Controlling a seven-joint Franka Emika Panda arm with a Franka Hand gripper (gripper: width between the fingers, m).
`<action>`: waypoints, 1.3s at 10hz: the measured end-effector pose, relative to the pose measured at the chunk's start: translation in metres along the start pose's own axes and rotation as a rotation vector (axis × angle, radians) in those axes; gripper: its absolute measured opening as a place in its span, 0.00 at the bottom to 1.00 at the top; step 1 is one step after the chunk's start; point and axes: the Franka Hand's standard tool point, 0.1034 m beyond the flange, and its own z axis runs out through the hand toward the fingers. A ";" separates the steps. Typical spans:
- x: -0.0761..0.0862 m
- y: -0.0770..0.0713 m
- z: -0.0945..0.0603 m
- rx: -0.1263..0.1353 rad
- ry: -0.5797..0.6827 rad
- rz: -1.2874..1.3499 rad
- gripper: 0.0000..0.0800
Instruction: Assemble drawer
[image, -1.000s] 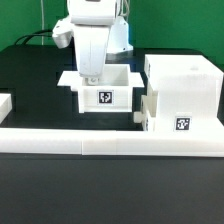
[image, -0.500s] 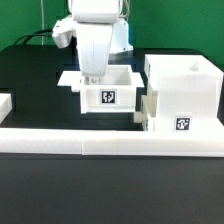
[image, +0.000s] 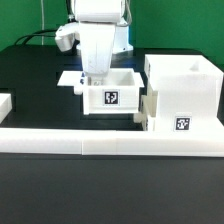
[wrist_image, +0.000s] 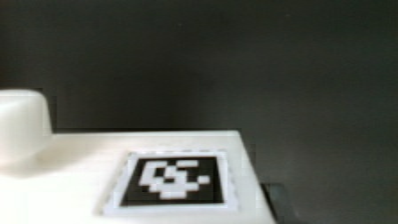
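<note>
One small white tray (image: 112, 97) with a black-and-white tag on its front wall is held above mid-table in the exterior view. My gripper (image: 93, 76) comes straight down onto its back left wall, fingers closed on that wall. The tall white box housing (image: 185, 90), with a tag low on its front, stands just to the tray's right. A second white part (image: 146, 108) juts from the housing's left side; its shape is unclear. The wrist view shows the tray's white wall and tag (wrist_image: 175, 178) close up, with a rounded white part (wrist_image: 18, 125) beside it. My fingertips are hidden there.
A long low white rail (image: 110, 142) runs across the front of the black table (image: 40, 80). A small white piece (image: 4, 103) lies at the exterior view's left edge. Cables and the arm's base stand behind the tray.
My gripper and the tray have shifted together toward the exterior view's right, closer to the housing. The housing and rail have not moved.
</note>
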 end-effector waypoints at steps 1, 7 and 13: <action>0.000 0.000 0.000 0.001 0.000 0.001 0.05; 0.017 0.006 0.002 0.011 0.003 0.011 0.05; 0.030 0.008 0.002 0.012 0.001 0.016 0.05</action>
